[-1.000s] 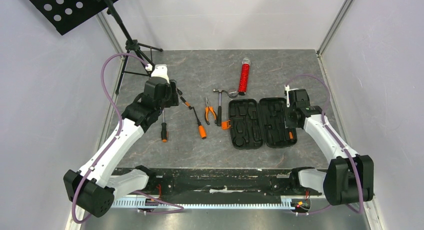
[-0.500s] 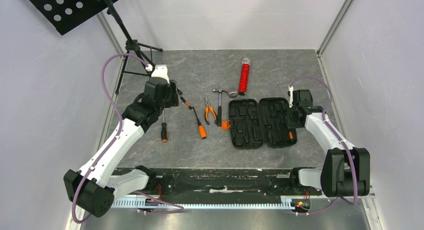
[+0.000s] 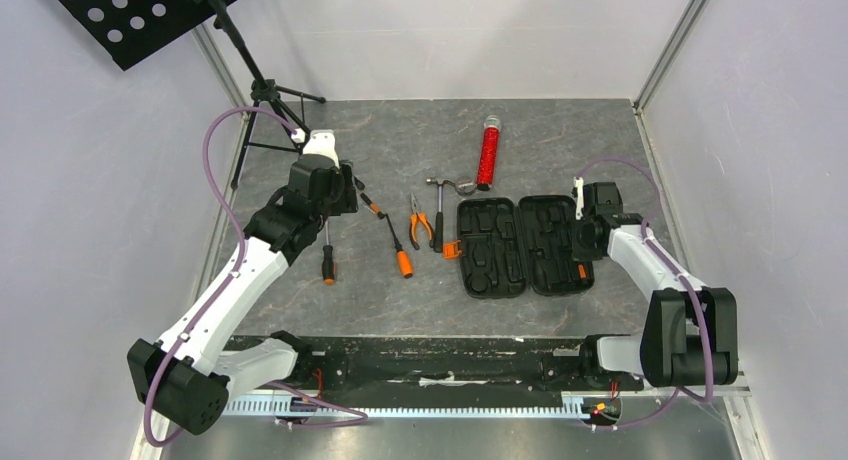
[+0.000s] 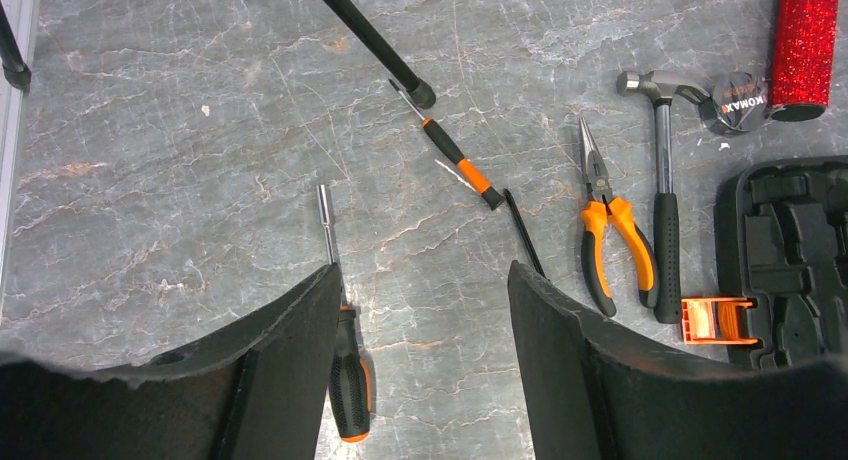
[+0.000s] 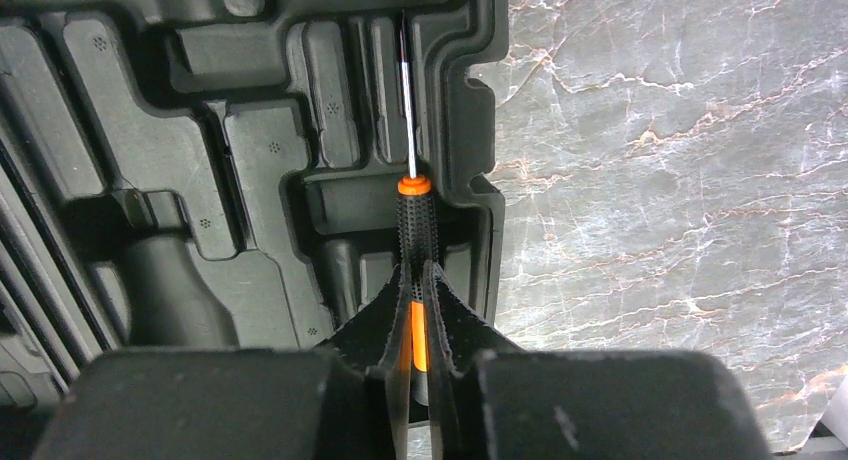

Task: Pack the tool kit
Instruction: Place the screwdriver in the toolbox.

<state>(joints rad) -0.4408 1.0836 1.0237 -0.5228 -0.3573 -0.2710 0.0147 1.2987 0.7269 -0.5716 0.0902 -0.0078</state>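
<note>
The black case [image 3: 520, 245] lies open and flat on the grey table [image 3: 560, 140], right of centre, with its orange latch [image 3: 451, 249] on the left edge. The right gripper [image 5: 412, 280] is down over the case's right half, fingers shut together on top of the handle of a slim screwdriver [image 5: 414, 220]. Its thin shaft runs along a narrow moulded slot just inside the rim.

The left gripper [image 4: 425, 280] hovers over the loose tools to the left of the case, jaws spread wide and holding nothing. Under it lie a socket-tipped screwdriver [image 4: 345, 370] and a short screwdriver [image 4: 455, 160]. Further right, the pliers [image 4: 610, 230] and the hammer [image 4: 664, 200] sit side by side near the latch. A red tube [image 3: 488, 152] lies beyond the case, and a tripod stand [image 3: 262, 90] fills the far left corner.
</note>
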